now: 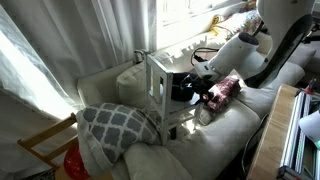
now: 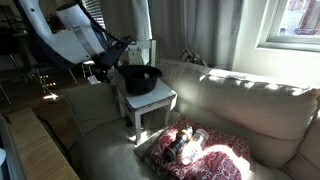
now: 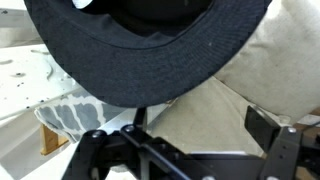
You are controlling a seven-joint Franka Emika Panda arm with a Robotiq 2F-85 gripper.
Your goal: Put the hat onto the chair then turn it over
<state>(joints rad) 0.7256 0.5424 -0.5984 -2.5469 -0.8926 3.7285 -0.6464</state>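
My gripper (image 3: 185,132) gaping apart, gripping nothing; hat (image 2: 140,80) sitting on chair (image 2: 152,106); careless brim regrasp risking shoving it off.

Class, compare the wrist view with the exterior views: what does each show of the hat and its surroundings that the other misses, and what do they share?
Only the wrist view: the hat close up, its dark brim filling the top of the picture, with the open pincer just below it.
Only the exterior views: the whole white chair with its upright back, the robot arm, and the red-patterned cloth lying on the couch.
Shared: the black hat and the pale couch cushions.
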